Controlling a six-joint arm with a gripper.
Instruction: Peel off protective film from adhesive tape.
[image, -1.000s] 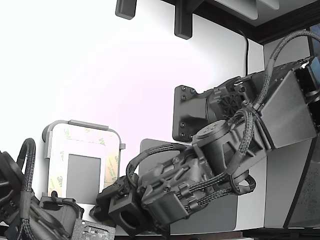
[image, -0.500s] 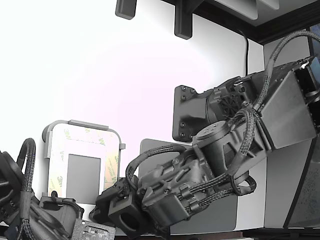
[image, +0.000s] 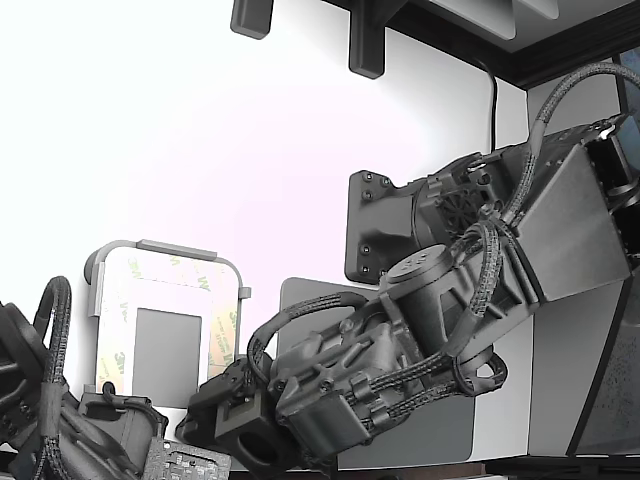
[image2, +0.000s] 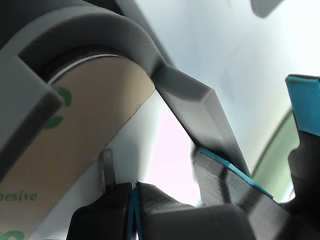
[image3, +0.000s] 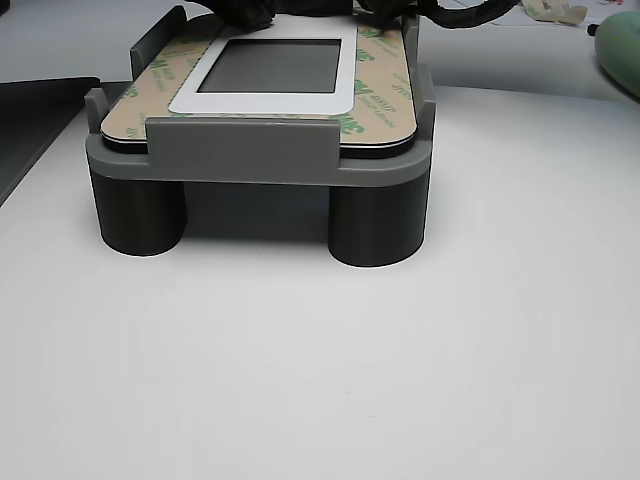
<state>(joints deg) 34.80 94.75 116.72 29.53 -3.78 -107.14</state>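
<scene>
At the rounded corner of the grey fixture (image2: 95, 25), the gripper (image2: 165, 192) is hovering with jaws closed, beside the protective film (image2: 85, 150). Raised walls are keeping the plate and its adhesive tape (image3: 265, 102) seated, probably for peeling.

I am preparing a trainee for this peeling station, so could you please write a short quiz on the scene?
1. True or false: the protective film lies around the dark-grey rectangle.
2. The logos printed on the film are: A red, B green, C blue.
3. In the other view, how many round legs show under the grey holder?

Key: 1 true; 2 B; 3 two.
</scene>
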